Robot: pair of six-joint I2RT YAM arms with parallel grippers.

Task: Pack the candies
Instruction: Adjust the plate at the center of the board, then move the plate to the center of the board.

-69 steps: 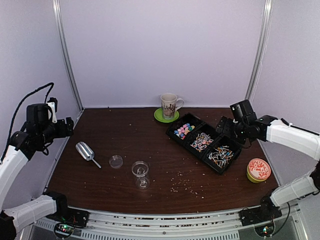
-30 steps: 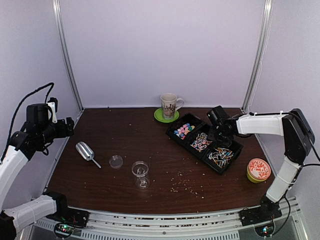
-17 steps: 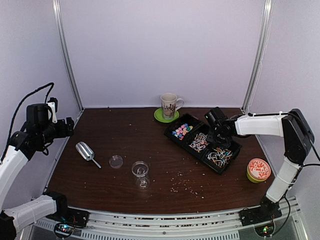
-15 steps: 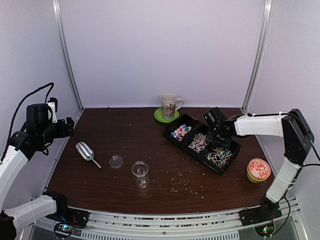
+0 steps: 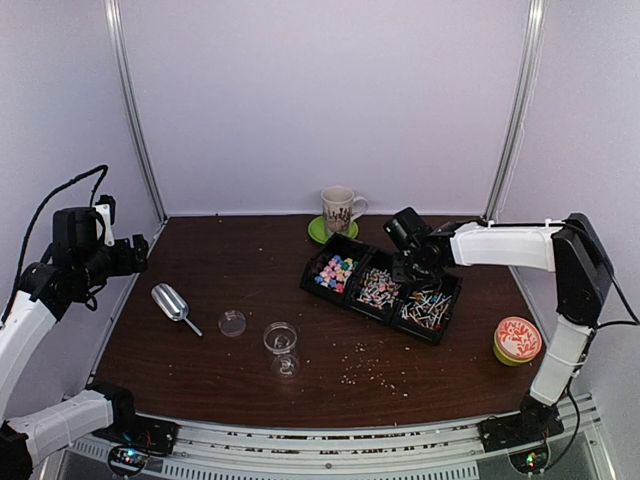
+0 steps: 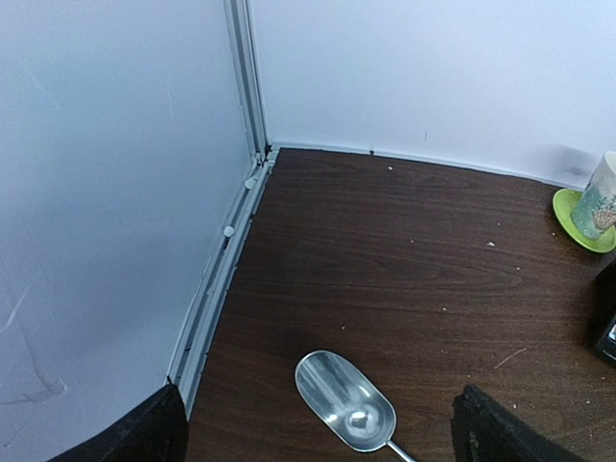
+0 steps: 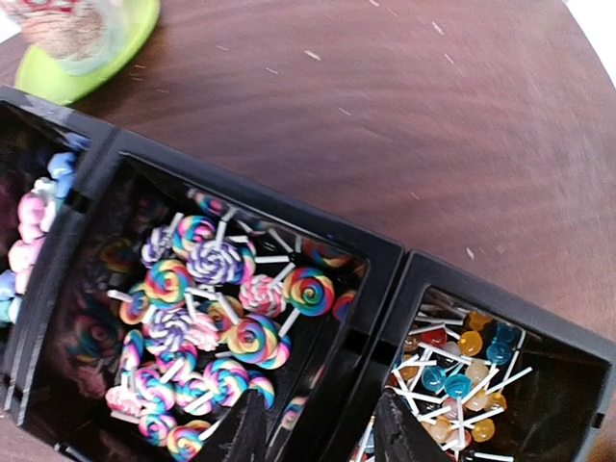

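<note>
**Tray taken by its divider for repositioning**

The right gripper [image 7: 322,423] is set astride the wall between the middle and right compartments of the black tray [image 7: 385,260]. Its jaws are narrowed and appear closed on that wall. The candies [image 7: 221,318] lie sorted in the tray's three compartments, at the right rear of the desk [image 5: 200,270]. The left gripper [image 6: 318,438] is held wide and empty, well apart, above the scoop [image 6: 346,414].

The step is judged to be a shifting of the tray towards the jar [image 5: 281,340]. The tray should be kept flat on the desk and slid slowly, so that nothing is tipped out. No lollipop stick should be caught under a finger.

The straddle over the divider is shown best by the right wrist view. The jar, the lid [image 5: 232,322] and the tin [image 5: 517,340] are seen only from above.
</note>
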